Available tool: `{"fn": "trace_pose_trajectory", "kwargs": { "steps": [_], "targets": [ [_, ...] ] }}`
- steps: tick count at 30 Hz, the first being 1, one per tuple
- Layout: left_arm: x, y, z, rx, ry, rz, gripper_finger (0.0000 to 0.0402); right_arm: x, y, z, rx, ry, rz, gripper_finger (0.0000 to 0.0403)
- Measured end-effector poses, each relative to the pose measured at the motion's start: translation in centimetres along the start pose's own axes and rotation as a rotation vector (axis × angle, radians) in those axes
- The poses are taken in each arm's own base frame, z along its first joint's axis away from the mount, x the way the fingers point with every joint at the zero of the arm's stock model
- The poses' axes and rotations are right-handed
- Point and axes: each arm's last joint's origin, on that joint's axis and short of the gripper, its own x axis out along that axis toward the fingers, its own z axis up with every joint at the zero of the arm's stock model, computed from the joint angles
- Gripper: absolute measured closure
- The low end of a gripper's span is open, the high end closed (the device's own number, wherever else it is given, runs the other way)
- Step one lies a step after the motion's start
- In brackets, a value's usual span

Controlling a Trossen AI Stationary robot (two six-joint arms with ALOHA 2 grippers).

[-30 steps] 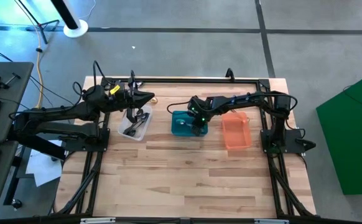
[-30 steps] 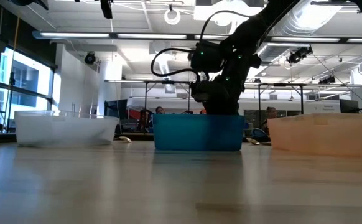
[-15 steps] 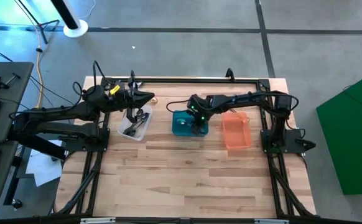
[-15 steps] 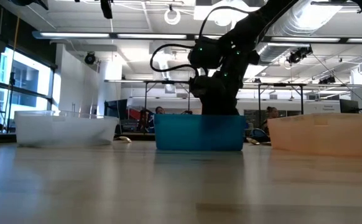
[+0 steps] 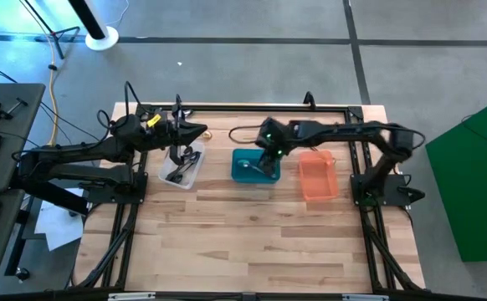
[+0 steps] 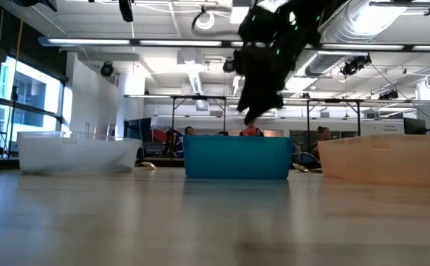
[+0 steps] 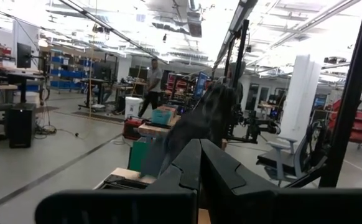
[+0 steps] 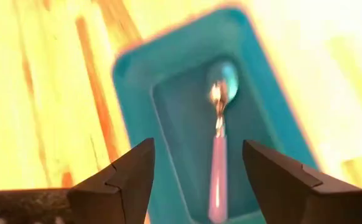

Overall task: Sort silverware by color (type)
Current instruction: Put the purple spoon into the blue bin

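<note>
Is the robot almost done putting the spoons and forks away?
Not yet, it seems. Done: one spoon lies in the teal bin. In hand: nothing; the right gripper hangs above that bin with fingers open and empty. Left: dark utensils lie in the clear bin, and the orange bin looks empty. The left gripper waits shut near the clear bin.

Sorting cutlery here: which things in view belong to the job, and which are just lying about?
Job:
- spoon lying in the teal bin
- utensils in the clear bin
- orange bin
- right gripper, open above the teal bin

Lying about:
- small object on the table behind the clear bin
</note>
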Motion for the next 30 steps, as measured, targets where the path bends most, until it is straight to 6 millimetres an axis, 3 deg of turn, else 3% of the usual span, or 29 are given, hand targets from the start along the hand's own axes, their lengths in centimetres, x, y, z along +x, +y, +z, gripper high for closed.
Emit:
{"fn": "trace_pose_trajectory", "kwargs": {
  "steps": [8,15,20,26,30],
  "targets": [
    [0.0,0.0,0.0,0.022,-0.002,0.001,0.0401,-8.6,1.6,0.6,-0.082,-0.256,-0.032,0.0176],
    [0.0,0.0,0.0,0.014,-0.002,0.002,0.0401,-13.7,2.3,0.0,-0.155,-0.419,-0.063,0.0176],
    [0.0,0.0,0.0,0.013,-0.002,0.003,0.0401,-15.2,2.4,-1.4,-0.2,-0.49,-0.06,0.0176],
    [0.0,0.0,0.0,0.012,-0.001,0.003,0.0401,-14.8,1.8,-4.3,-0.129,-0.638,0.033,0.0176],
    [0.0,0.0,0.0,0.003,0.002,-0.014,0.0402,-15.0,2.1,-4.6,-0.16,-0.822,0.129,0.0176]
  ]
}}
